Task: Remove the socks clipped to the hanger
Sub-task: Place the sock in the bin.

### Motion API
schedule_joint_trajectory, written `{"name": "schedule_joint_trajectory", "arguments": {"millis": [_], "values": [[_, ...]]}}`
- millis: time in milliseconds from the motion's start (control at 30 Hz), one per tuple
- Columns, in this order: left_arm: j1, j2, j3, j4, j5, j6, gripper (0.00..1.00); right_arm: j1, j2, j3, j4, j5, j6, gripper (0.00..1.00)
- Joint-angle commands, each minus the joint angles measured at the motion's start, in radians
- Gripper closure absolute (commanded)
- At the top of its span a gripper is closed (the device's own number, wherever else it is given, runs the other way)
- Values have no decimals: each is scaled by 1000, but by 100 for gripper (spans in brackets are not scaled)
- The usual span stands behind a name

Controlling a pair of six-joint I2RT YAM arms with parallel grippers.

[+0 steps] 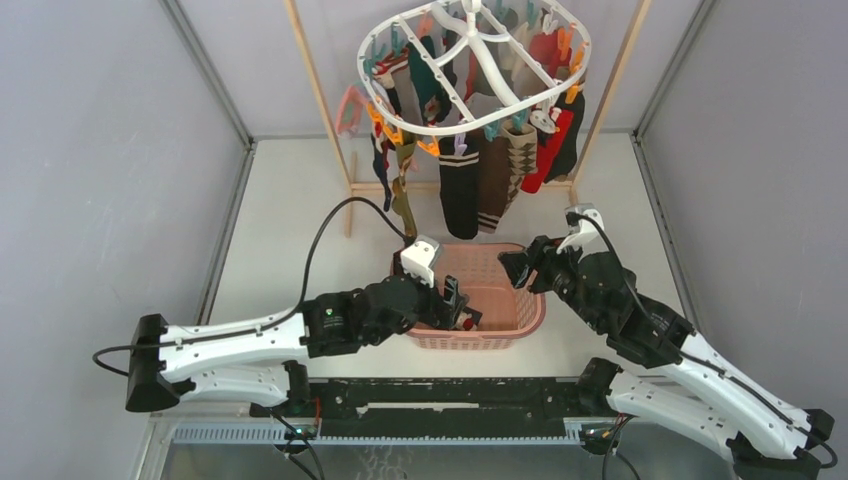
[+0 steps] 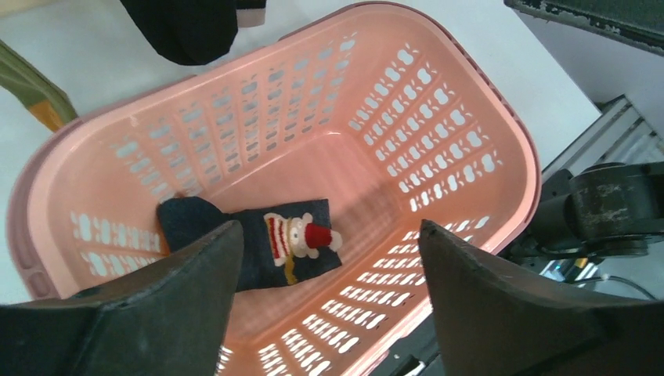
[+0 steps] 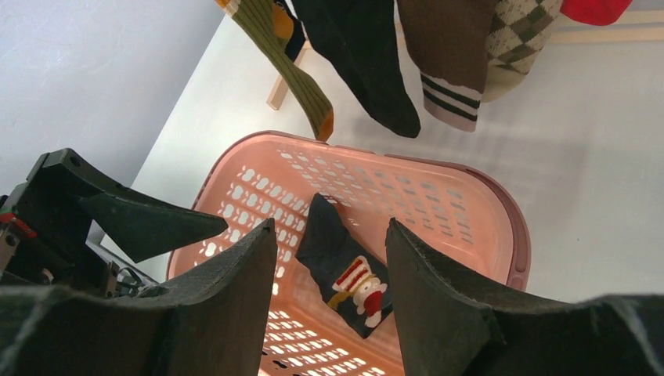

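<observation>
The white oval hanger point(image 1: 497, 68) hangs at the top centre with many clips. Several socks hang from it: black point(image 1: 460, 195), brown striped point(image 1: 493, 190), argyle point(image 1: 520, 150), red point(image 1: 552, 150) and olive point(image 1: 403, 195). A navy sock with a bear figure point(image 2: 266, 243) lies loose in the pink basket point(image 1: 530, 320); it also shows in the right wrist view point(image 3: 344, 266). My left gripper point(image 1: 458, 305) is open and empty over the basket's left side point(image 2: 329, 231). My right gripper point(image 1: 515, 268) is open and empty above the basket's right rim point(image 3: 330, 227).
The wooden-framed rail point(image 1: 320, 100) holds the hanger, with its foot bar behind the basket. Grey walls close in the table on the left and right. In the right wrist view the socks' lower ends point(image 3: 368, 63) hang just beyond the basket point(image 3: 517, 227).
</observation>
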Motion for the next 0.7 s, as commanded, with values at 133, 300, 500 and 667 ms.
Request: {"name": "schedule_joint_trajectory", "arguments": {"millis": [133,300,500,667], "values": [[6,-113,0,-33,-106,-19,0,0,60,17,153,-19,-74,37],[6,-168,-13,-90,-173,-34,0,-35,150,58,263,-34,-148,35],[5,-216,-33,-110,-189,-43,0,-186,305,132,394,-182,-193,35],[5,-252,-46,-117,-200,-44,0,-282,453,209,444,-303,-201,36]]}}
